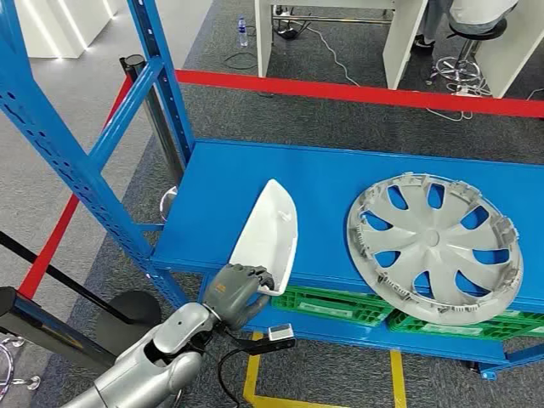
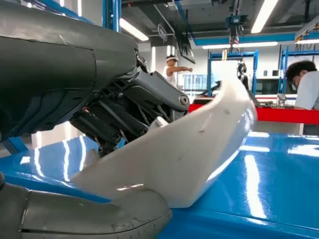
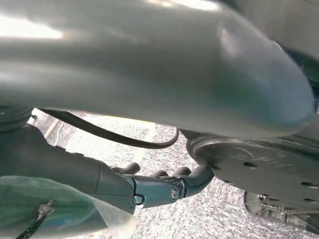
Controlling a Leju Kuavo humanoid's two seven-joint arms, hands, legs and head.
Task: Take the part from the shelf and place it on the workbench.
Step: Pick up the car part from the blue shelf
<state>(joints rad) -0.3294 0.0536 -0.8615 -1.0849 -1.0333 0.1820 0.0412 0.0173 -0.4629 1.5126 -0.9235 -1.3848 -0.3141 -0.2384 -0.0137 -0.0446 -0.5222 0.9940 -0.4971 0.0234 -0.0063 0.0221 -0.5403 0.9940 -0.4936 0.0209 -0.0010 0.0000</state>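
Shelf (image 1: 333, 174): glossy blue metal deck on a blue perforated upright frame (image 1: 58, 153); it reflected the ceiling lights in the left wrist view.

Part (image 1: 268, 229): white moulded plastic shell, elongated and curved, lying on the shelf near its front edge, its near end projecting just over that edge. The left robot hand (image 1: 240, 287) was clamped on this near end, dark fingers (image 2: 150, 97) over the top of the shell and the grey thumb (image 2: 94, 216) beneath it.

Right robot hand (image 3: 165, 186): hanging over the speckled grey floor, dark fingers curled inward with nothing between them.

Hubcap (image 1: 434, 242): silver, spoked, lying flat on the same shelf, well apart from the part and toward the right, its rim reaching the front edge.

Green crates (image 1: 333, 304): two, on the level below the deck.

Room: grey carpeted floor (image 1: 83, 110); red tape line (image 1: 359, 92) running behind the shelf and another down the left side; yellow tape (image 1: 257, 378) on the floor in front. A chrome post (image 1: 150, 106) stood behind the frame. White furniture legs (image 1: 401, 38), a stool base (image 1: 459, 68), loose cables and a water bottle (image 1: 241, 31) lay beyond the red line. In the left wrist view, people (image 2: 306, 82) stood in the background under strip lights, beside further blue racking (image 2: 231, 67).
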